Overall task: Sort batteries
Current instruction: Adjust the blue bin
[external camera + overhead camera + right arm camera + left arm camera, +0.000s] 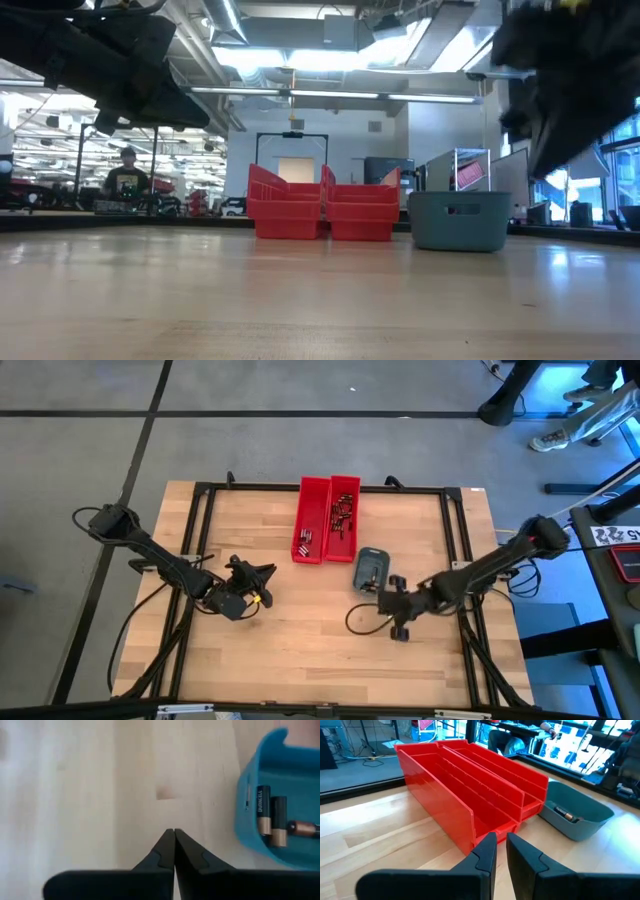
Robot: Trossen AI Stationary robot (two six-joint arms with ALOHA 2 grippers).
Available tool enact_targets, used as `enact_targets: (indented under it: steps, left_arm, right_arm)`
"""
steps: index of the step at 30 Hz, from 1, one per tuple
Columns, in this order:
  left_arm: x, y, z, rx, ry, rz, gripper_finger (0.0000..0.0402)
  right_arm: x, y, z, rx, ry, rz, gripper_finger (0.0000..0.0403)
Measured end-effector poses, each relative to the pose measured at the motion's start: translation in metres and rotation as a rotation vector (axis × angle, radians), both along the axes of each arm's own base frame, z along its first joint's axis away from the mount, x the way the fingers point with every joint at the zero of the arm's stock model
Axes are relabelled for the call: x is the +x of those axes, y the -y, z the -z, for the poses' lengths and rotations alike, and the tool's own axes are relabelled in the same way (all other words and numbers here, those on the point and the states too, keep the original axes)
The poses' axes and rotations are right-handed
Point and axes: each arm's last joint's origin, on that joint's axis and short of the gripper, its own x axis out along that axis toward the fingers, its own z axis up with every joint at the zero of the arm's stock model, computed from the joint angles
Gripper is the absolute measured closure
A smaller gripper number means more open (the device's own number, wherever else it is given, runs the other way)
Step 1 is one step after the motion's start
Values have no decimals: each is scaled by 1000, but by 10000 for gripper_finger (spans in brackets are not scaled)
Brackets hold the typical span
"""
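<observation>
Two red bins stand side by side at the far middle of the table, with small dark batteries lying inside them. Just nearer sits the grey-blue case, which holds a few batteries; one also shows in the case. My left gripper hovers left of and nearer than the bins, its fingers a narrow gap apart with nothing between them. My right gripper is shut and empty over bare wood just beside the case.
Black frame rails run along the tabletop's edges. A dark cable loop lies near my right gripper. Bare wood fills the near half of the table. Beyond the far edge a person sits in the room.
</observation>
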Motion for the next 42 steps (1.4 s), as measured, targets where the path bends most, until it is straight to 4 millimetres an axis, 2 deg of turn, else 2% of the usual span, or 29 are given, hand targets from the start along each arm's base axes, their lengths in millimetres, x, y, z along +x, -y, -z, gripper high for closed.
enact_targets:
  steps: [4,8,18,27,36,42]
  left_arm:
    - [1,-2,-1,-18,34,-33,369]
    - [5,-12,0,-50,67,-93,369]
    - [25,-45,20,-149,-29,-131,369]
    - [42,-69,37,-171,-87,-123,369]
    - [49,-83,44,-180,-54,-156,369]
    - [54,-86,49,-167,-49,-148,369]
  right_arm:
    - [9,-3,26,-69,-22,71,401]
    - [17,12,39,-162,-63,165,401]
    - [26,69,40,-295,-111,299,402]
    - [28,119,39,-408,-187,248,402]
    - [25,168,37,-477,-205,213,402]
    - [24,188,35,-479,-172,167,402]
